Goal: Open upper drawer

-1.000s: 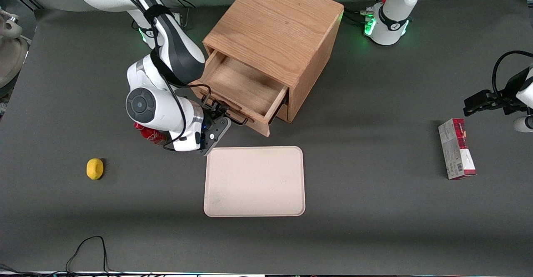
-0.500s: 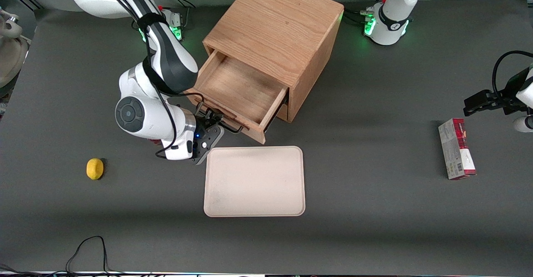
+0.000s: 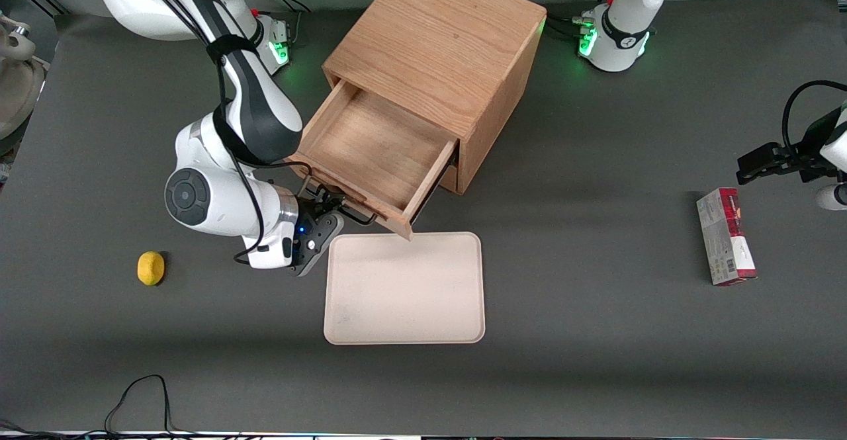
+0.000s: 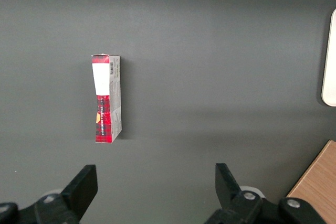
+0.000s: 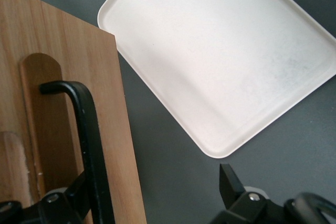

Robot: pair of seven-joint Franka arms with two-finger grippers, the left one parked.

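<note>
The upper drawer (image 3: 374, 152) stands pulled well out of the oak cabinet (image 3: 440, 56), its shallow wooden interior open to view from above. The lower drawer is almost wholly covered by the extended one; only a sliver of cabinet front shows beneath, near the corner of the box. The drawer's near corner overhangs the edge of the cream tray (image 3: 403, 288), which lies on the dark table (image 3: 595, 334) nearer the front camera than the cabinet.

The dark bar handle (image 5: 89, 145) is partly cut off in the wrist view: one bent end meets the drawer front, while the rest runs out of frame between the fingers. In the front view the handle is mostly masked by the working arm's wrist.

The gripper (image 3: 324, 212) sits at the drawer front, just above the tray's corner toward the working arm's end. One finger (image 5: 68, 203) lies against the handle; the other finger (image 5: 231, 184) stands well apart from it over the table, so the jaws are spread wide and the bar is hooked rather than pinched.

A yellow lemon (image 3: 151, 268) rests toward the working arm's end of the table. A red-and-white carton (image 3: 725, 236) lies on its side toward the parked arm's end.
</note>
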